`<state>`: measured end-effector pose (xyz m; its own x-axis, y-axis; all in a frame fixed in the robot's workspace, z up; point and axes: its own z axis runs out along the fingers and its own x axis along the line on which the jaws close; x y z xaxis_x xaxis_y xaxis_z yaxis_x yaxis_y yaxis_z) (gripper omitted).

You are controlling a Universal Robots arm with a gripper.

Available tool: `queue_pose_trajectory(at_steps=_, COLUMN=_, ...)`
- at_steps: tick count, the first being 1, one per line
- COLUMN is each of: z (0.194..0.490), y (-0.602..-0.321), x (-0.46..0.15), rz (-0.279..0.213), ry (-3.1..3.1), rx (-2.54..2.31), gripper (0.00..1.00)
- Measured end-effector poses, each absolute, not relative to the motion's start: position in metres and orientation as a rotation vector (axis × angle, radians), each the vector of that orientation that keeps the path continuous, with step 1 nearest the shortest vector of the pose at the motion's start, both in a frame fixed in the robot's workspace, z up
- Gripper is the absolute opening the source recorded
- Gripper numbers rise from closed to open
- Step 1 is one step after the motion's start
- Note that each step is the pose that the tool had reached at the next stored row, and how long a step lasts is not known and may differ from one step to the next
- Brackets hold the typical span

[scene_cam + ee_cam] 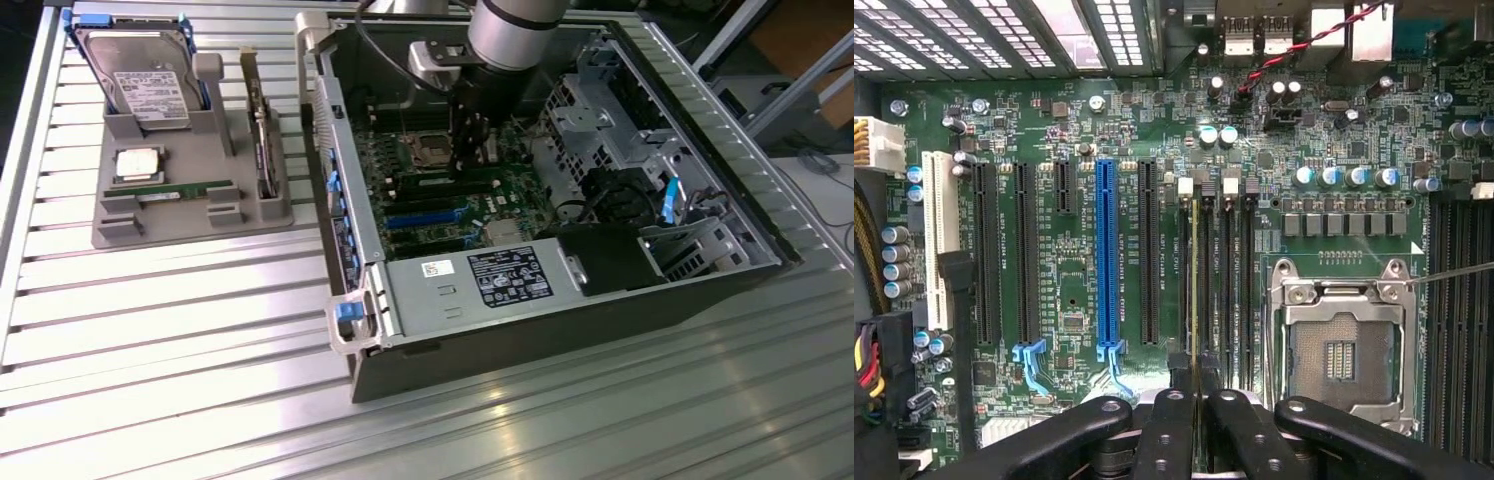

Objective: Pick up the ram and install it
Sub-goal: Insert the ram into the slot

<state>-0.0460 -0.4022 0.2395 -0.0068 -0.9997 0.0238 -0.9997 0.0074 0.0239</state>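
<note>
My two black fingers (pixel 1172 430) were pressed together on the long, thin green ram stick (pixel 1197 300), which I saw edge-on as a narrow gold-and-green line running away from my gripper (pixel 1197 425). The stick stood upright over one of the long black memory slots (pixel 1224 280) on the green motherboard (pixel 1064 130), between the blue expansion slot (pixel 1106 260) and the square silver processor socket (pixel 1341 345); whether it was fully seated, I could not tell.

In the exterior view, my gripper (pixel 470 150) reached straight down into the open dark grey computer case (pixel 561 330), which lay on its side on the ribbed aluminium table (pixel 174 330). Toward that view's left, right beside the case, the grey parts tray (pixel 160 225) held a second green ram stick (pixel 174 189), a square silver processor chip (pixel 138 163) and a hard drive (pixel 140 75) standing at its far end.
</note>
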Motion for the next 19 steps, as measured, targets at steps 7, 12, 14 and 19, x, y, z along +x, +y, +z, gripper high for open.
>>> queue_pose_trajectory(at_steps=7, z=0.2375, y=-0.4032, x=-0.0459, rz=0.0, ry=-2.201, rx=2.194, gripper=0.12)
queue_pose_trajectory(at_steps=12, z=0.2372, y=-0.4035, x=-0.047, rz=0.0, ry=-2.201, rx=2.194, gripper=0.12)
queue_pose_trajectory(at_steps=14, z=0.2367, y=-0.4036, x=-0.047, rz=0.0, ry=-2.201, rx=2.194, gripper=0.12)
queue_pose_trajectory(at_steps=19, z=0.2358, y=-0.4036, x=-0.0463, rz=0.0, ry=-2.201, rx=2.194, gripper=0.12)
